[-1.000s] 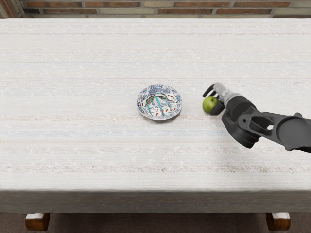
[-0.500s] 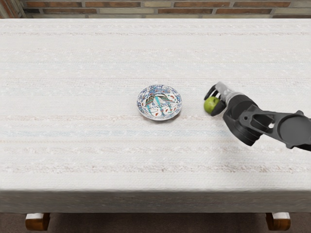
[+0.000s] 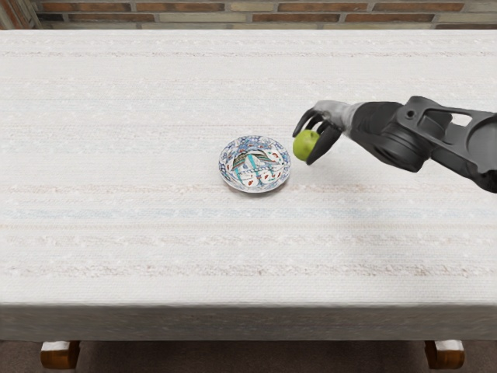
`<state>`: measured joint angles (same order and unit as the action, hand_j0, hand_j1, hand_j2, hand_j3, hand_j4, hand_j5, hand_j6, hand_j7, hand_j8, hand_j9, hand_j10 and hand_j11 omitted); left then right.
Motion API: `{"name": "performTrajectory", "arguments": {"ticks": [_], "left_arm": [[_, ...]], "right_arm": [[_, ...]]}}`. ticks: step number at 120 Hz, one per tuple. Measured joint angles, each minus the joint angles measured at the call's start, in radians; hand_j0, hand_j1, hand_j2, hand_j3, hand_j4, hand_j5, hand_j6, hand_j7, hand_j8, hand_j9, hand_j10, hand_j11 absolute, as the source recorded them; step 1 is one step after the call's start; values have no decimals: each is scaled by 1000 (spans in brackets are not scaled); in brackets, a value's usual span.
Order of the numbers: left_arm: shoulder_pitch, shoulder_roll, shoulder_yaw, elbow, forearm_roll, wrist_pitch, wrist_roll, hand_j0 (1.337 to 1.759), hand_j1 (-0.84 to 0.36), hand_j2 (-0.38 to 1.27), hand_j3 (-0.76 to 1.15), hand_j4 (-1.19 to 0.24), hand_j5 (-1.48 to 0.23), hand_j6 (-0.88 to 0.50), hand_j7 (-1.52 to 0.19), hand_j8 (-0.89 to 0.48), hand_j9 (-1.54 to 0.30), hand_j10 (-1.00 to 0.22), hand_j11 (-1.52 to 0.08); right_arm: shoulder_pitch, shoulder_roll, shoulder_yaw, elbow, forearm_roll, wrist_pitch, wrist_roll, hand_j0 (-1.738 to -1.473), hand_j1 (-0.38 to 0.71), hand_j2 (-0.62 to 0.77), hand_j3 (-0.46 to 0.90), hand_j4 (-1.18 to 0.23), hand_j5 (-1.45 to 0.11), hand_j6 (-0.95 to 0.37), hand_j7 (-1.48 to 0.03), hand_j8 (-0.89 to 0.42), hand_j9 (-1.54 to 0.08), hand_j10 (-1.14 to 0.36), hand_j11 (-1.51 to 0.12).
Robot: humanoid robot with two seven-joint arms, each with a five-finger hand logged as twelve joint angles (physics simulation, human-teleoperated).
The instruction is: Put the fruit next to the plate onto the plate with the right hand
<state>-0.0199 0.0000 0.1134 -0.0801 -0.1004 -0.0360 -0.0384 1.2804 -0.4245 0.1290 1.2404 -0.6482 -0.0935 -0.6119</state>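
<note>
In the middle of the table (image 3: 116, 233) there's the patterned plate (image 3: 255, 164). Just off its rim at about 2 o'clock is the green apple (image 3: 306, 144), not on the plate yet. My right hand (image 3: 320, 130) has its dark fingers (image 3: 323, 145) curled round it, solid grip. My arm comes in from 3 o'clock.

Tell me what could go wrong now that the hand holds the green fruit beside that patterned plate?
1. The right hand grips the green fruit only with its fingertips, so it might slip out and roll across the table.
2. The plate is small and the fruit is round, so if released off-centre it could roll over the rim.
3. The fingers could clip the plate's near edge and nudge it.
</note>
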Motion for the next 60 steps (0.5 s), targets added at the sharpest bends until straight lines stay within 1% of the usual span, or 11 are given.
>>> {"name": "performTrajectory", "arguments": {"ticks": [17, 31, 33, 37, 48, 60], "left_arm": [[0, 0, 0, 0, 0, 0, 0, 1658, 73, 46, 0, -230, -299, -230, -299, -230, -299, -230, -299], [0, 0, 0, 0, 0, 0, 0, 1658, 73, 46, 0, -230, -299, -230, -299, -230, -299, -230, -299], [0, 0, 0, 0, 0, 0, 0, 1658, 73, 46, 0, -230, -299, -230, -299, -230, -299, -230, -299], [0, 0, 0, 0, 0, 0, 0, 1658, 73, 46, 0, -230, -299, -230, -299, -230, -299, -230, -299], [0, 0, 0, 0, 0, 0, 0, 1658, 73, 46, 0, -230, -299, -230, -299, -230, -299, -230, -299], [0, 0, 0, -1, 0, 0, 0, 1658, 73, 46, 0, -230, -299, -230, -299, -230, -299, -230, -299]], "right_arm": [[44, 87, 8, -4, 4, -20, 0, -1650, 255, 104, 0, -583, -1015, -396, -961, -409, -991, -721, -991], [57, 196, -20, -84, -24, -41, 0, -1650, 260, 107, 0, -573, -1020, -388, -963, -406, -991, -722, -992], [57, 210, -23, -96, -31, -45, 0, -1651, 260, 110, 1, -593, -1024, -385, -963, -400, -993, -721, -994], [56, 233, -29, -115, -45, -52, 0, -1651, 264, 112, 1, -576, -1025, -381, -963, -400, -994, -720, -994], [56, 277, -66, -150, -70, -80, 0, -1651, 259, 110, 1, -585, -1028, -391, -962, -406, -996, -719, -996], [55, 301, -97, -170, -91, -101, 0, -1651, 248, 97, 0, -596, -1028, -400, -962, -413, -998, -717, -998]]}}
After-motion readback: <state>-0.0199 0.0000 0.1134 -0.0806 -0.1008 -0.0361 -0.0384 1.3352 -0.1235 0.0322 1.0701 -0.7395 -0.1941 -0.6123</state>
